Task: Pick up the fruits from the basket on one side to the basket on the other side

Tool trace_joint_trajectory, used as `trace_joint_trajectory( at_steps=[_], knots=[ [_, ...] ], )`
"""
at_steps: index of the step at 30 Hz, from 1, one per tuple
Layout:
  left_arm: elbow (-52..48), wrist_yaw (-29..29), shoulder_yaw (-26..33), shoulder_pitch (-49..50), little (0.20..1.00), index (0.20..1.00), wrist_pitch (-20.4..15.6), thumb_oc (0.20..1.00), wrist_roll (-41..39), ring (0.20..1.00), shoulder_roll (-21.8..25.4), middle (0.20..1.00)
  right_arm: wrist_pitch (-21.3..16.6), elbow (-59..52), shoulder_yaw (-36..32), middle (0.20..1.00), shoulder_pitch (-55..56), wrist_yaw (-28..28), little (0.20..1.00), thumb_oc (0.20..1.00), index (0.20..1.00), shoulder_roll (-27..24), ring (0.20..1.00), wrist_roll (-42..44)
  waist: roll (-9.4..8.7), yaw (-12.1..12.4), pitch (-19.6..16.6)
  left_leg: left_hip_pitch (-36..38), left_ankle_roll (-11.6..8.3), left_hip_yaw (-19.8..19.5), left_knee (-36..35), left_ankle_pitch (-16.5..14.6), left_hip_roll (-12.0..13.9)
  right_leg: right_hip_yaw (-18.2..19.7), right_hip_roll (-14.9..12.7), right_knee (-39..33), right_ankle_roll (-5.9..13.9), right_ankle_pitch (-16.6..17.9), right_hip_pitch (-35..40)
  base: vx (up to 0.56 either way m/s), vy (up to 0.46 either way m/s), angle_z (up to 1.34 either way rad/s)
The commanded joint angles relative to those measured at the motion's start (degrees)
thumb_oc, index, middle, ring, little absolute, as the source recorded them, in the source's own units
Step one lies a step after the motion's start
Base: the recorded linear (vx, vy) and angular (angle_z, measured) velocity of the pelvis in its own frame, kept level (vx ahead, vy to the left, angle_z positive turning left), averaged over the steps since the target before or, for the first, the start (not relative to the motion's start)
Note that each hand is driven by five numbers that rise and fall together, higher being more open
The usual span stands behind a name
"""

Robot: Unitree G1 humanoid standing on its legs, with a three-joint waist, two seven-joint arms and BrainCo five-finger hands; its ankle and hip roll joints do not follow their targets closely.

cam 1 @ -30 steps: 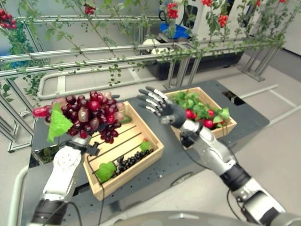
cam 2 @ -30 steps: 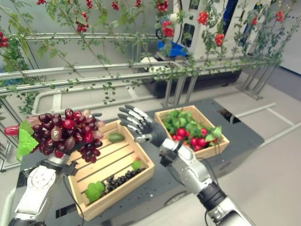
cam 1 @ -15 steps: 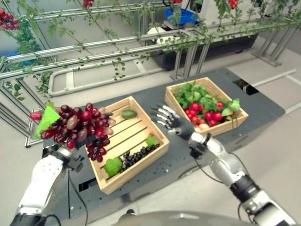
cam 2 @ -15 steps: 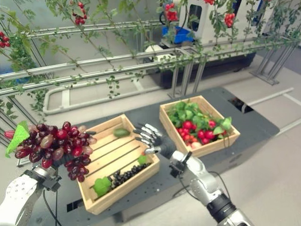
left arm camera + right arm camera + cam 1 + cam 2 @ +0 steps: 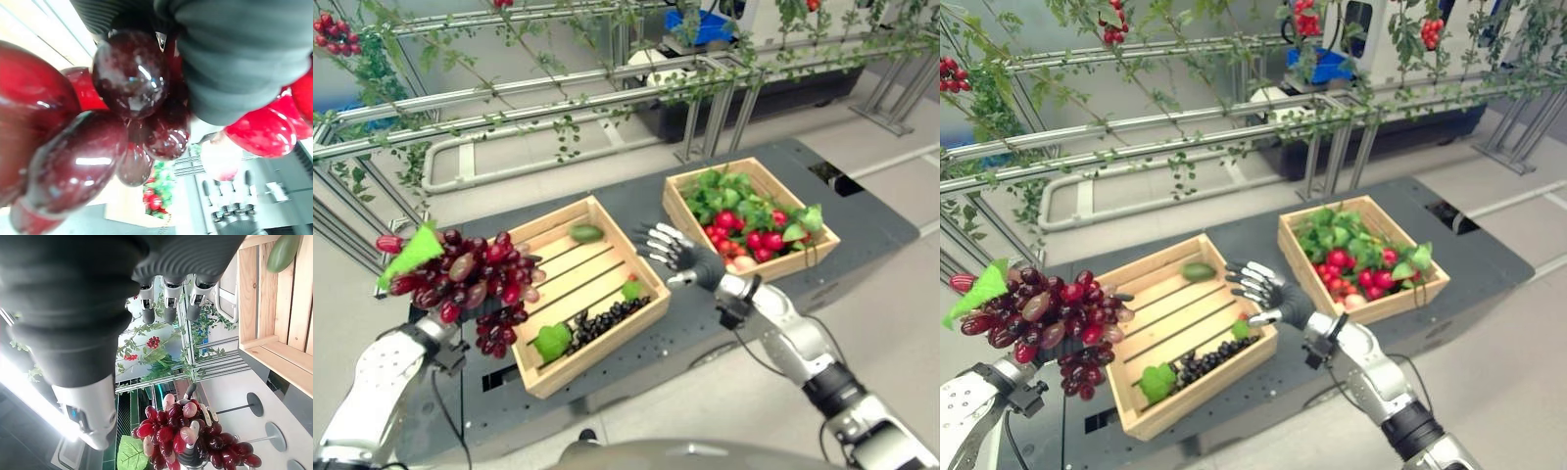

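Left eye view: between the baskets our right hand (image 5: pixel 683 262) hovers with fingers spread, while our left hand (image 5: pixel 1056 351) grips the red grape bunch (image 5: pixel 460 284) aloft beside the left basket (image 5: pixel 646 313).

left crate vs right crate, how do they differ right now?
Fill: the left crate is mostly bare slats, the right crate is heaped to the rim. Contents: the left crate holds a dark grape bunch, two leaves and a green fruit; the right crate holds red fruit under green leaves. Both are shallow wooden crates on the dark table.
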Motion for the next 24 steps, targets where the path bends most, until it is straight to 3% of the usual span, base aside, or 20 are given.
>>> trace_joint_trajectory(
  at_steps=[1,13,17,22,24],
  knots=[
    [0.09,-1.65,4.75,-0.39,0.2,0.2,-0.94,0.2,5.07,0.2,5.96,0.2,-1.21,-3.09,-0.3,1.0,0.1,1.49,1.0,1.0,1.0,-0.67,1.0,-1.03,-1.3,0.83,-1.83,-3.29,2.39,-0.18,3.82,-3.36,-2.58,-1.62,-3.9,3.71,3.55,-3.33,-0.3,0.0,0.0,0.0],
    [2.62,-2.06,7.29,1.46,0.2,0.2,-1.23,0.2,12.85,0.2,4.81,0.2,-0.53,-3.87,-0.71,1.0,0.72,2.51,1.0,1.0,1.0,-1.05,1.0,-2.51,-1.31,0.89,-1.75,-3.42,2.41,-0.2,3.85,-3.65,-2.52,-1.29,-3.91,3.74,3.49,-3.48,-0.56,0.0,0.0,0.0],
    [3.37,-1.37,7.82,0.83,0.2,0.2,-1.31,0.2,11.58,0.2,4.11,0.2,-0.88,-3.76,-0.92,1.0,0.46,2.55,1.0,1.0,1.0,-1.81,1.0,-4.08,-1.41,0.83,-1.65,-3.52,2.42,-0.11,3.99,-3.76,-2.5,-1.06,-3.95,3.78,3.52,-3.46,-0.82,0.0,0.0,0.0],
    [-0.8,-3.54,8.21,-0.26,0.2,0.2,-0.82,0.2,3.93,0.2,6.32,0.2,-2.04,0.11,-1.6,1.0,-0.66,2.75,1.0,1.0,1.0,-6.01,1.0,-10.53,-1.8,0.92,-1.65,-3.65,2.49,-0.35,4.12,-3.82,-2.49,-1.22,-4.0,3.85,3.68,-3.4,-0.82,0.0,0.0,0.0],
    [-5.52,-6.13,8.42,-1.5,0.2,0.2,-0.55,0.2,2.33,0.2,11.86,0.2,-1.56,6.06,0.16,1.0,-2.4,3.18,1.0,1.0,1.0,-8.35,1.0,-12.86,-2.09,1.21,-1.85,-3.53,2.45,-0.51,4.26,-3.9,-2.52,-1.44,-3.9,3.98,3.67,-3.52,-0.56,0.02,-0.007,0.01]
  ],
)
